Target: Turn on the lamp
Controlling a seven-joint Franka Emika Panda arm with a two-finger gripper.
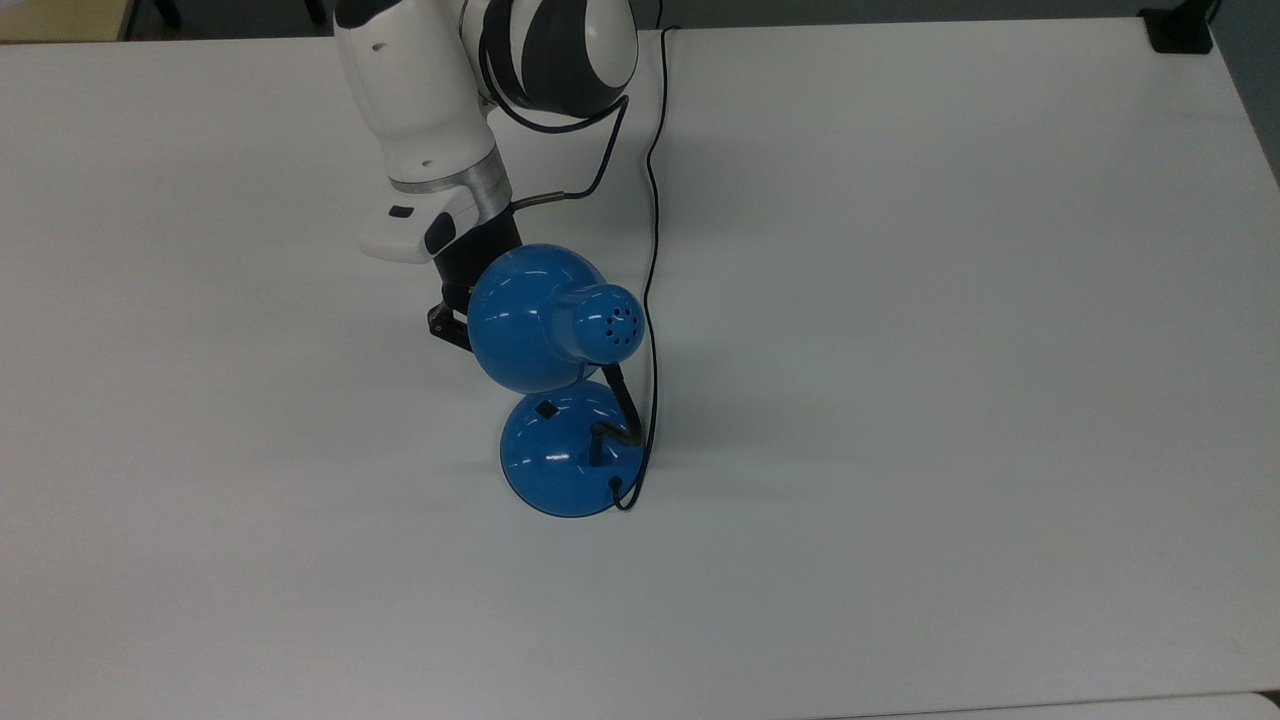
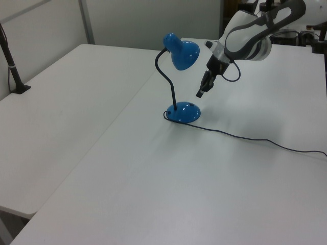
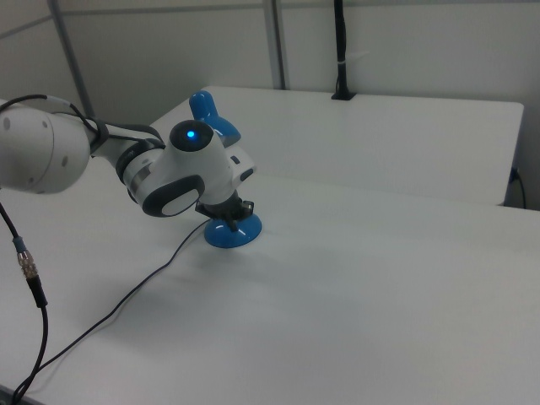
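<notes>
The lamp is glossy blue, with a domed shade (image 1: 535,315), a black bendy neck (image 2: 164,74) and a round base (image 1: 565,455) that carries a small black switch (image 1: 546,408). It stands upright on the white table (image 1: 900,400). My gripper (image 2: 201,93) hangs in the air just above the base, on the left view's right, its fingers together and holding nothing. In the top view, the gripper (image 1: 447,322) is partly hidden behind the shade. In the right view, the gripper (image 3: 241,207) sits just above the base (image 3: 233,234).
The lamp's thin black cord (image 1: 650,200) runs from the base across the table (image 2: 245,138). A black post (image 2: 13,71) is clamped at the far table's edge. A black block (image 1: 1180,30) sits at the top view's upper right corner.
</notes>
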